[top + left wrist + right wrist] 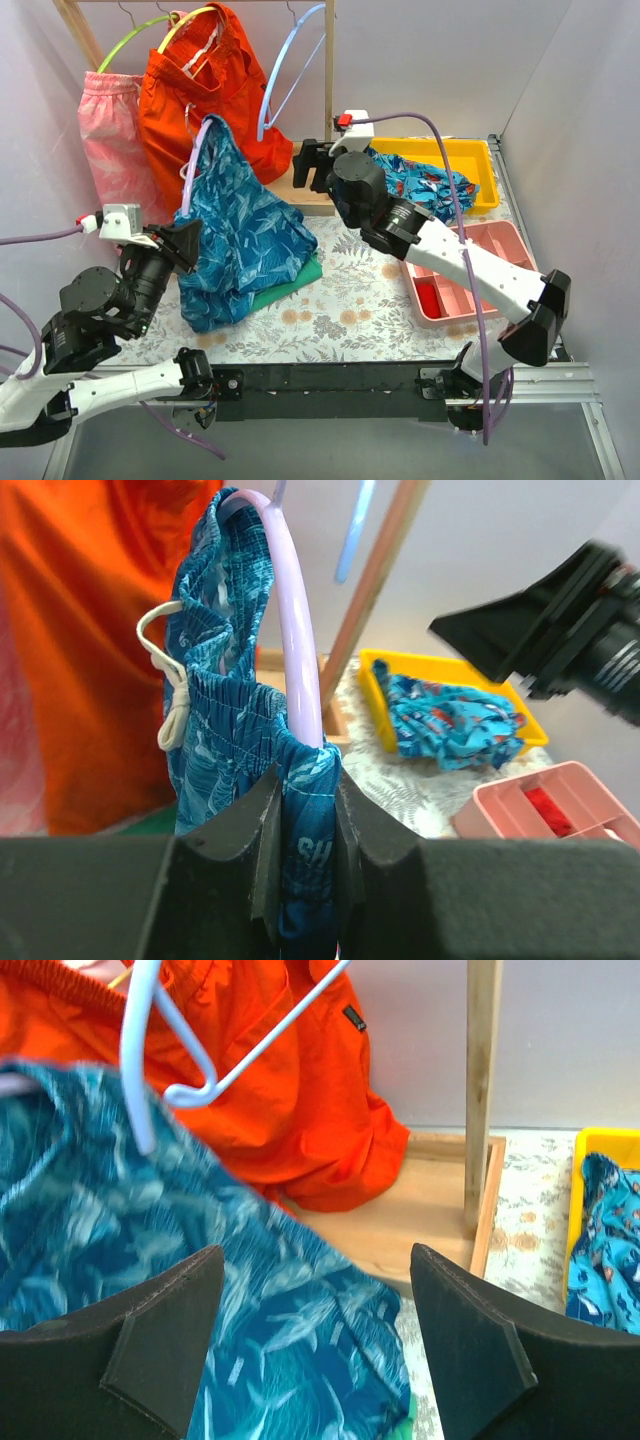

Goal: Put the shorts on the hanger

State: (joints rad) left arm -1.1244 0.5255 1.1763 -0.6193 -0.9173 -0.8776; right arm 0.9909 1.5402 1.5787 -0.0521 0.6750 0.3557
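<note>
The teal leaf-print shorts hang draped over the pale lavender hanger, their lower part resting on the table. In the left wrist view the hanger's arm runs through the shorts' waistband. My left gripper is shut on the shorts fabric and the hanger's lower end. My right gripper is open and empty, near the rack's wooden base. In the right wrist view it hovers beside the shorts.
A wooden rack holds pink shorts, orange shorts and an empty light-blue hanger. A yellow bin holds a speckled blue garment. A pink tray is at right. Green cloth lies under the shorts.
</note>
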